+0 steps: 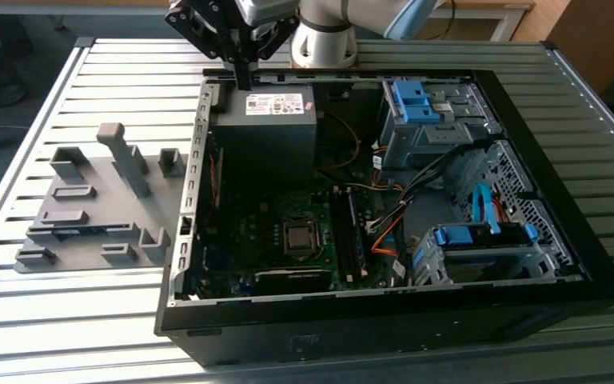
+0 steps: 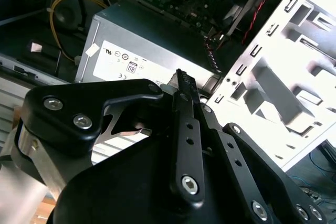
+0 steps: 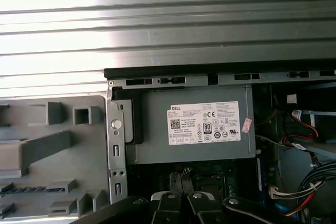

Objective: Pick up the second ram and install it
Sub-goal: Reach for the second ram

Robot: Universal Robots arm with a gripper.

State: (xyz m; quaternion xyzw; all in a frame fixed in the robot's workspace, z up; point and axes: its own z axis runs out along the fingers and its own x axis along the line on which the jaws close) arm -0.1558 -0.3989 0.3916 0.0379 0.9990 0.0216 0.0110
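Note:
The second ram (image 1: 79, 230) is a thin blue stick lying in a slot of the grey holder tray (image 1: 73, 172) on the exterior view's left. It appears in the first wrist view as a dark blue strip (image 3: 30, 189) in the same tray (image 3: 31, 150). My gripper (image 1: 245, 82) hangs over the back edge of the open computer case, above the power supply (image 1: 272, 105), well away from the ram. Its black fingers (image 2: 181, 85) are pressed together, shut, with nothing between them.
The open black computer case (image 1: 392, 308) lies on the slatted metal table (image 1: 73, 320). Inside are the green motherboard (image 1: 285, 240), blue drive brackets (image 1: 414, 100), cables and a drive cage (image 1: 488, 256). The case's metal side wall (image 1: 192, 184) stands between tray and motherboard.

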